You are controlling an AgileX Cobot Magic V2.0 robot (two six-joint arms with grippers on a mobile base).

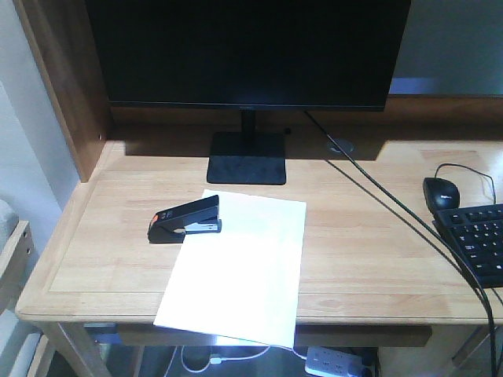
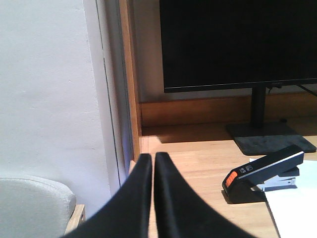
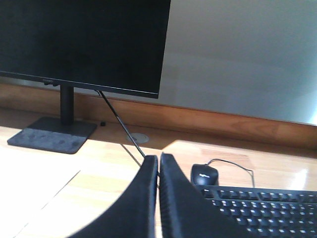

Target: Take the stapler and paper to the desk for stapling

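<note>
The black stapler (image 1: 185, 221) with its orange-red patch lies on the desk (image 1: 377, 236), its front end over the upper left corner of the paper (image 1: 240, 267). The white paper lies flat in the middle, its near edge hanging over the desk's front rim. In the left wrist view the stapler (image 2: 265, 173) sits to the right of my left gripper (image 2: 153, 157), which is shut and empty near the desk's left side. My right gripper (image 3: 159, 158) is shut and empty too, in front of the desk. Neither gripper appears in the front view.
A black monitor (image 1: 247, 51) on a square stand (image 1: 247, 157) fills the back. A black mouse (image 1: 442, 192) and keyboard (image 1: 479, 243) lie at the right, with a black cable (image 1: 393, 208) running across the desk. A dark wooden side panel (image 1: 63, 78) rises at the left.
</note>
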